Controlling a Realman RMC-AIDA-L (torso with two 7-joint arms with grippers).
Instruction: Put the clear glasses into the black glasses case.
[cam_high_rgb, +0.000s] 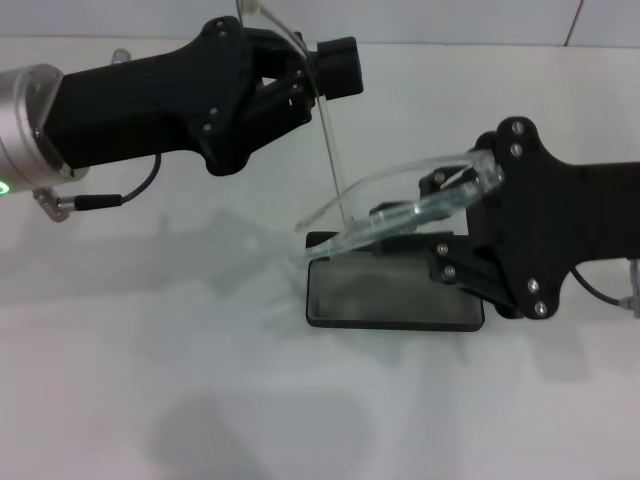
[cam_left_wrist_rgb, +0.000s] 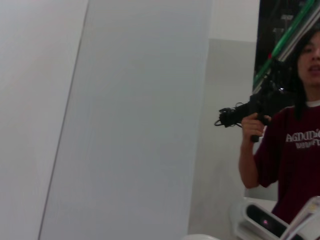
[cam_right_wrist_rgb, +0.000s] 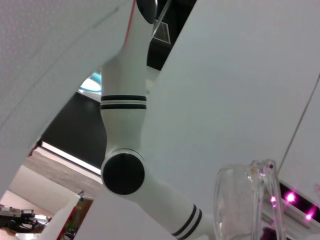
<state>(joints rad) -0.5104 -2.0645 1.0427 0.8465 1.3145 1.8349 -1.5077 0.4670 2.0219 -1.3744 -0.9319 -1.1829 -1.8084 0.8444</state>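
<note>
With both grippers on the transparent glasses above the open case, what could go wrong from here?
1. The clear plastic wraparound glasses are held between two grippers: the left gripper at one thin arm's tip, the right gripper at the frame end. Uneven motion may bend or snap that arm.
2. The glasses sit tilted above the flat black hinged glasses case; lowered this way, the lens could catch on the case rim.
3. The right gripper hangs high over the case and might nudge it when lowered.

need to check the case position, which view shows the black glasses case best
The head view: the black glasses case lies open on the table under the clear glasses. The left wrist view shows none of it; neither does the right wrist view, only part of the glasses.
</note>
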